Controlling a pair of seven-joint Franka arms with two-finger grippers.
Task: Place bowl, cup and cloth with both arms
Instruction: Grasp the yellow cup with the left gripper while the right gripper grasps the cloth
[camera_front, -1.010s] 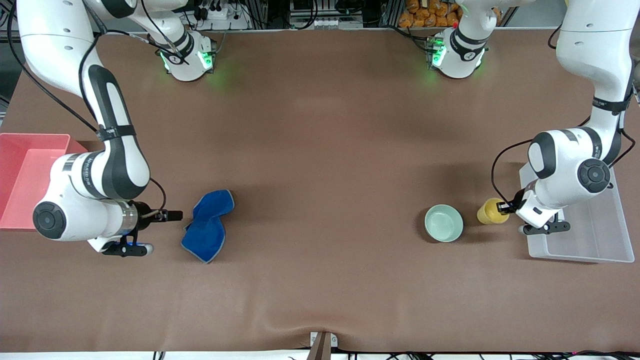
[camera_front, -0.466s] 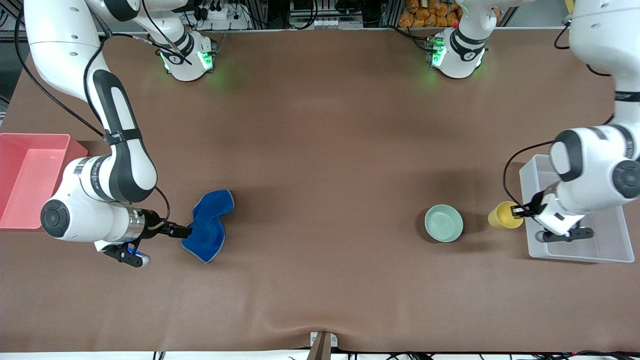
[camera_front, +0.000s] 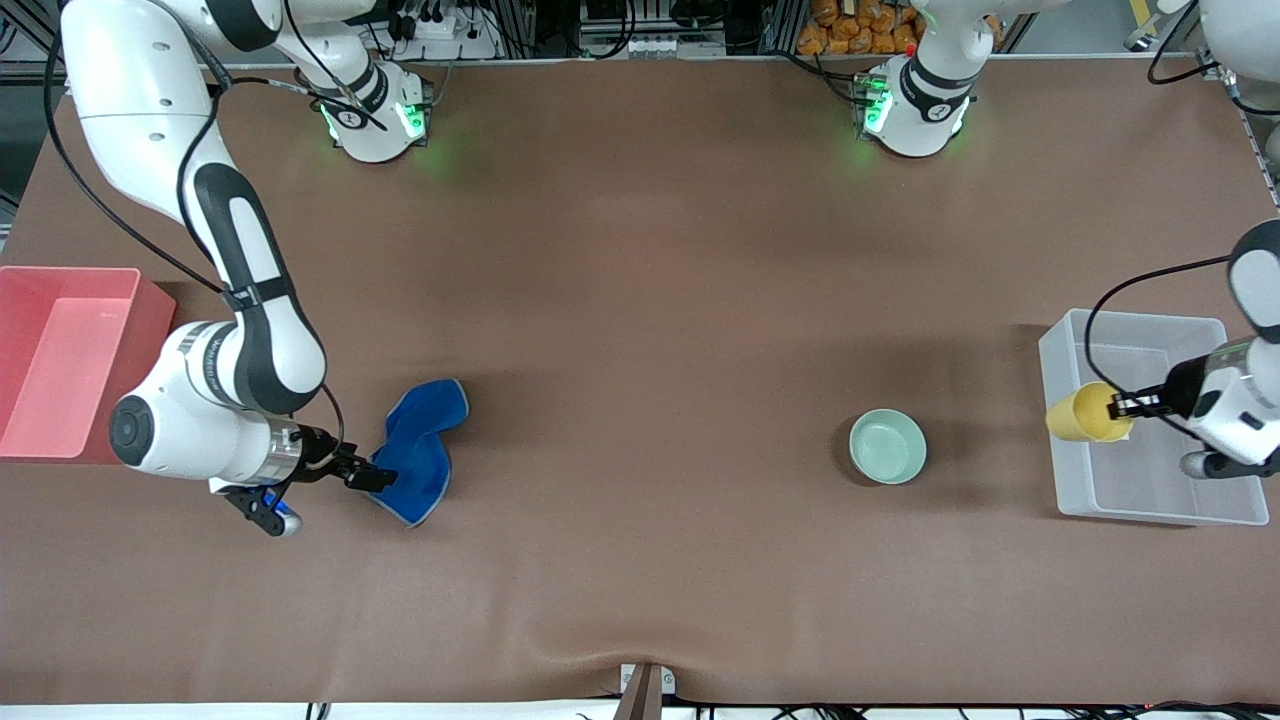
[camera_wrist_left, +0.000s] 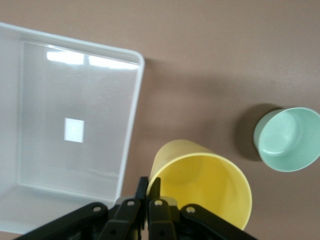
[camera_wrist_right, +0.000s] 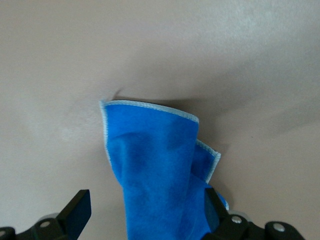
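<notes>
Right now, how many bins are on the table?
2. A pink bin sits at the right arm's end of the table; a clear bin sits at the left arm's end, under the held cup.

Even, bright overhead light; soft shadows, sharp pictures.

The brown worktop (camera_front: 640, 330) is evenly lit from above with no dark corners. Broad, soft-edged shadows lie on it near the right gripper (camera_front: 368, 478), beside the blue cloth (camera_front: 415, 450), and beside the bowl (camera_front: 887, 447). In the left wrist view, white glare patches shine on the clear bin (camera_wrist_left: 70, 130) well beyond the left gripper (camera_wrist_left: 149, 192), whose own black fingers (camera_wrist_left: 155, 200) look slightly soft. In the right wrist view the cloth's weave stays crisp, with a dark shadow along its edge. Green glow marks the arm bases (camera_front: 375, 120).
</notes>
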